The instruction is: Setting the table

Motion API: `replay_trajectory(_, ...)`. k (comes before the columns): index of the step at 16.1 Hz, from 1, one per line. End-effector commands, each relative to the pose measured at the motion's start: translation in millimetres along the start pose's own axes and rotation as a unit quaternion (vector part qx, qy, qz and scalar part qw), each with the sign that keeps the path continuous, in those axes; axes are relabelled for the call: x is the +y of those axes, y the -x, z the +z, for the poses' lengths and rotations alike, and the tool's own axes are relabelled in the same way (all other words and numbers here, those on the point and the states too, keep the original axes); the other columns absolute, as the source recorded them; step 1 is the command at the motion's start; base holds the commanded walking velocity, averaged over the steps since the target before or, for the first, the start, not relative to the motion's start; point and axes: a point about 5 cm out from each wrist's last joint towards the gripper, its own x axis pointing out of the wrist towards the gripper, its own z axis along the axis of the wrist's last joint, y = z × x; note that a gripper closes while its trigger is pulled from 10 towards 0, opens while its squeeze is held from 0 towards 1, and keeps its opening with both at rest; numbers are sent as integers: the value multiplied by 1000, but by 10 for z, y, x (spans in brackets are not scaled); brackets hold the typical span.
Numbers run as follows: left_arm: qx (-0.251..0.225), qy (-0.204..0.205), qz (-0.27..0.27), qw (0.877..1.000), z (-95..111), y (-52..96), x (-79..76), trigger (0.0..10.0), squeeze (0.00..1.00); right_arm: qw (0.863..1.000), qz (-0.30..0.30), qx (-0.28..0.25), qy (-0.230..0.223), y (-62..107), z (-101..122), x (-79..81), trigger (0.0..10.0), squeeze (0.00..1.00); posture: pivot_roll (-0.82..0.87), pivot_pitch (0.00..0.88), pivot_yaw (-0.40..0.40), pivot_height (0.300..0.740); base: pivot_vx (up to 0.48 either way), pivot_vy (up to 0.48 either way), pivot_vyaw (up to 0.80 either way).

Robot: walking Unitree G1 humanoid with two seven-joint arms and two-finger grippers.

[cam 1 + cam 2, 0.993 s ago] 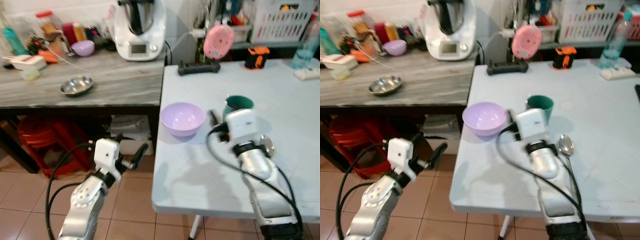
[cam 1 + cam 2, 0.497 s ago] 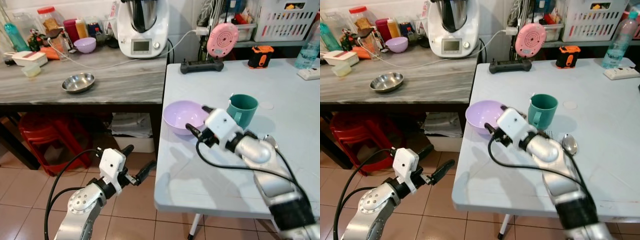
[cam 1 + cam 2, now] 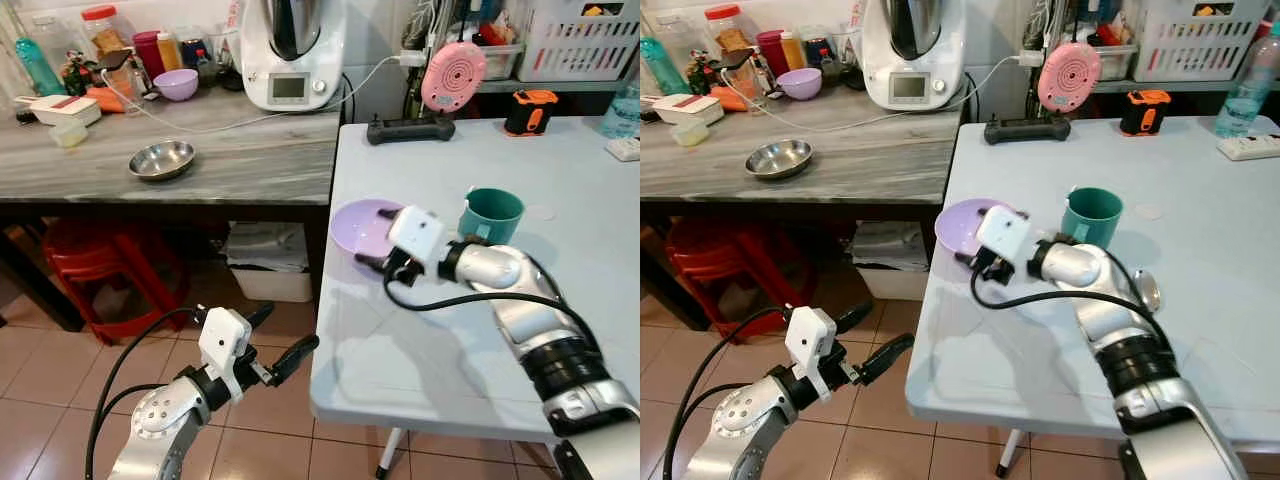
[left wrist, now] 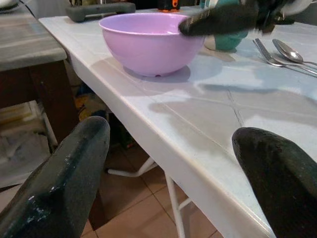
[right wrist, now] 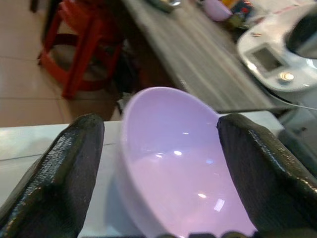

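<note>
A lilac plastic bowl (image 3: pixel 358 220) stands near the left edge of the pale table (image 3: pixel 450 350). Behind it to the right is a teal cup (image 3: pixel 490 212), with a spoon (image 4: pixel 292 49) and fork (image 4: pixel 267 54) lying further right. My right gripper (image 3: pixel 378 262) is open at the bowl's near side. In the right wrist view, its two fingers stand either side of the bowl (image 5: pixel 173 148); I cannot tell whether they touch it. My left gripper (image 3: pixel 288 326) is open and is held just above table height, left of the table's edge, pointing at the bowl (image 4: pixel 148 42).
A grey counter to the left carries a steel bowl (image 3: pixel 161 160), a white kitchen machine (image 3: pixel 290 50), and jars. Red stools (image 3: pixel 95 270) sit under it. At the back of the table are a black power strip (image 3: pixel 410 130), a pink round device (image 3: pixel 453 76) and an orange tool (image 3: pixel 530 110).
My right gripper has swung left from beside the teal cup to the bowl and now straddles its near rim. The left arm has hardly moved. The camera has shifted slightly.
</note>
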Motion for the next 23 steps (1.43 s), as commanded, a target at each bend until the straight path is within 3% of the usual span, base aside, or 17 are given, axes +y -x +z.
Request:
replay_trajectory(1, -7, -16, 0, 1000, 59, 24, 37, 10000, 0, 999, 19, -10, 27, -73, 90, 4, 10000, 0, -71, 0, 96, 740, 0, 0, 0)
replay_trajectory(5, -15, -19, 14, 1000, 70, 38, 68, 10000, 0, 999, 30, -20, 31, -179, 104, 71, 10000, 0, -64, 0, 94, 740, 0, 0, 0)
replay_trajectory(8, -21, -21, 9, 1000, 109, -12, 44, 10000, 0, 999, 26, 39, 21, -133, -151, 100, 10000, 0, -65, 0, 97, 740, 0, 0, 0)
replay_trajectory(9, -21, -21, 8, 1000, 120, -23, 42, 10000, 0, 998, 30, 54, 24, -109, -207, 97, 5333, 0, -67, 0, 100, 740, 0, 0, 0)
replay_trajectory(10, -21, -22, 5, 1000, 128, -30, 39, 10000, 0, 997, 32, 63, 22, -92, -242, 91, 0, 0, -68, 0, 102, 740, 0, 0, 0)
replay_trajectory(14, -20, -24, -10, 999, 164, -60, 27, 10000, 0, 993, 45, 97, 49, -57, -308, 61, 0, 0, -69, 0, 107, 740, 0, 0, 0)
replay_trajectory(23, -39, -22, -37, 998, 243, -97, 19, 10000, 0, 991, 29, 107, 70, 1, -324, -45, 0, 0, -72, 0, 107, 740, 0, 0, 0)
